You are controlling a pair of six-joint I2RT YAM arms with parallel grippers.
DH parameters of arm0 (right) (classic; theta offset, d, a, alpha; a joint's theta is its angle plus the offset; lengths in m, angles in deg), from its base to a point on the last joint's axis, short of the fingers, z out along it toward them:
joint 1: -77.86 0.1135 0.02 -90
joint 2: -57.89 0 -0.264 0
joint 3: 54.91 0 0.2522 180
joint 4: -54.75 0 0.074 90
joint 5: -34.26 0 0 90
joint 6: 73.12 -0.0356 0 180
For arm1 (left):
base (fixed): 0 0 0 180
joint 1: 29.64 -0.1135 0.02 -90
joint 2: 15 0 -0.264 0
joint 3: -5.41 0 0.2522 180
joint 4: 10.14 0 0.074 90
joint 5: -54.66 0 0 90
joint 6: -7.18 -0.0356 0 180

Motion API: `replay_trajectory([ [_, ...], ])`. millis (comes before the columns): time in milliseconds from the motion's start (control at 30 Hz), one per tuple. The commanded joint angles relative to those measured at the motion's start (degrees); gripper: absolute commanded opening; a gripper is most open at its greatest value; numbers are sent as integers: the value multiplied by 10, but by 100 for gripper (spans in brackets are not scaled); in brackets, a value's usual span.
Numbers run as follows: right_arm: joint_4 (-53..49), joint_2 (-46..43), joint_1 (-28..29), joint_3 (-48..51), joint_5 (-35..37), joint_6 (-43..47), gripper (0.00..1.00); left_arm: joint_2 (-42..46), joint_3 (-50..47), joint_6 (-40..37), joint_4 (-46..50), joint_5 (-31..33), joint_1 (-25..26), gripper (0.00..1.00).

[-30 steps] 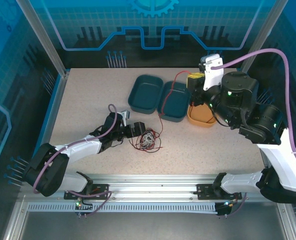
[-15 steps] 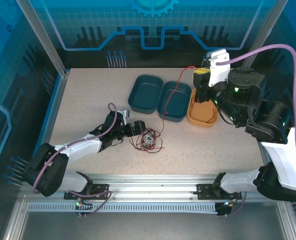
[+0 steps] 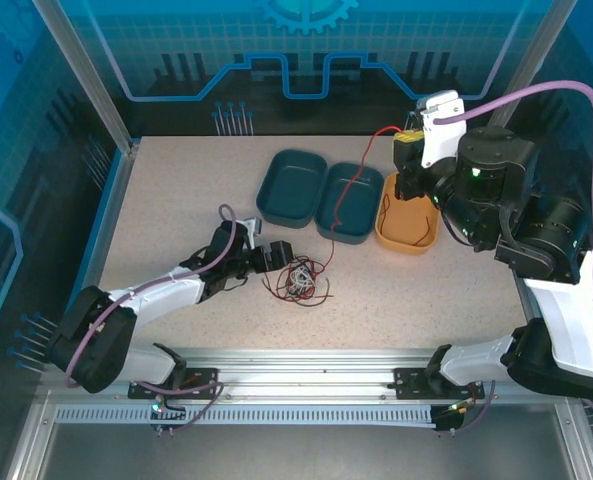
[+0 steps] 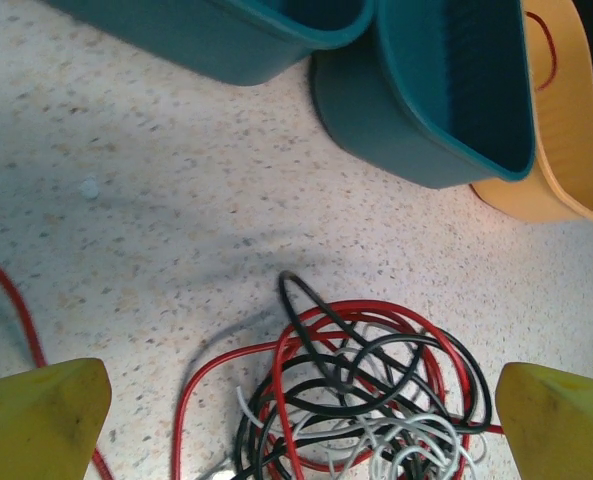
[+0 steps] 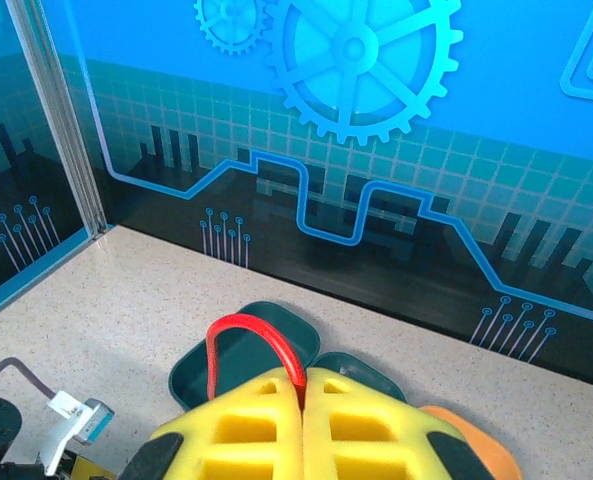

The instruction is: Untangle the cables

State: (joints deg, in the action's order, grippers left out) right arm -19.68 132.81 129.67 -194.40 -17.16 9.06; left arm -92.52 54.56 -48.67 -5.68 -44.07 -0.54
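The cables point(image 3: 298, 281) lie in a tangle of red, black and white loops on the table. My left gripper point(image 3: 281, 262) is open beside the tangle. In the left wrist view its yellow fingers point(image 4: 38, 417) straddle the cables point(image 4: 361, 400) without touching them. One red cable point(image 3: 351, 180) rises from the tangle, crosses a teal tray and reaches my right gripper point(image 3: 406, 148), raised over the orange tray. In the right wrist view that gripper point(image 5: 303, 385) is shut on the red cable point(image 5: 242, 319), which arcs out from between the pads.
Two teal trays point(image 3: 266, 190) point(image 3: 361, 238) stand side by side at mid-table, with an orange tray point(image 3: 401, 245) to their right. The left wrist view shows the teal trays point(image 4: 226, 45) and the orange tray point(image 4: 566, 150) beyond the tangle. Blue walls enclose the table.
My right gripper has risen and moved back and to the right with the red cable, drawing it tauter. The tangle slid slightly right. The left arm stayed put.
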Motion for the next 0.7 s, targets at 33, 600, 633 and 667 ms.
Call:
replay_trajectory([
  [33, -5, 0, 7, -6, 7, 1, 0, -5, 52, -74, 49, 39, 45, 99],
  [600, 2, -2, 7, -15, 4, 4, 0, -160, 158, -81, 190, 100, 99, 99],
  [633, 0, -2, 7, -17, 5, 3, 0, -169, 164, -80, 198, 104, 99, 99],
  [667, -2, -3, 7, -20, 7, 4, 0, -178, 169, -77, 206, 111, 100, 99],
])
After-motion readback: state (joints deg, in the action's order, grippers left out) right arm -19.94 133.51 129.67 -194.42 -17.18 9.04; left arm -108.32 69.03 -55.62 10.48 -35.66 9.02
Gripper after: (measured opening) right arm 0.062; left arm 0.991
